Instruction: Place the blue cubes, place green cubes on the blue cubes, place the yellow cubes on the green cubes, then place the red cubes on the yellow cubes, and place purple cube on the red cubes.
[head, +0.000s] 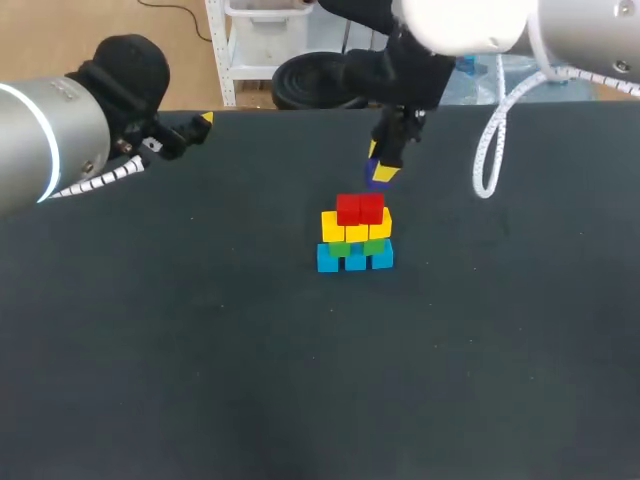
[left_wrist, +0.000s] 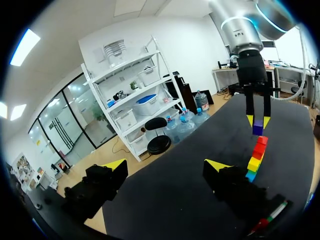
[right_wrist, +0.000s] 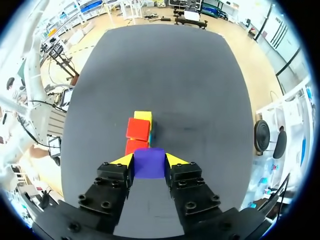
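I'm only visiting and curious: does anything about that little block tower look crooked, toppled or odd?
Nothing stands out. The stack stands upright: blue cubes lowest, then green cubes, yellow cubes, red cubes. The purple cube is clamped in the right gripper above them, not dropped.

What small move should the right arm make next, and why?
Probably lower the right gripper onto the stack: it is shut on the purple cube, which hangs just above the red cubes, the top layer, not yet touching them.

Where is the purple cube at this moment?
In the head view, a little right of the middle, the purple cube is held in the right gripper, just above the red cubes.
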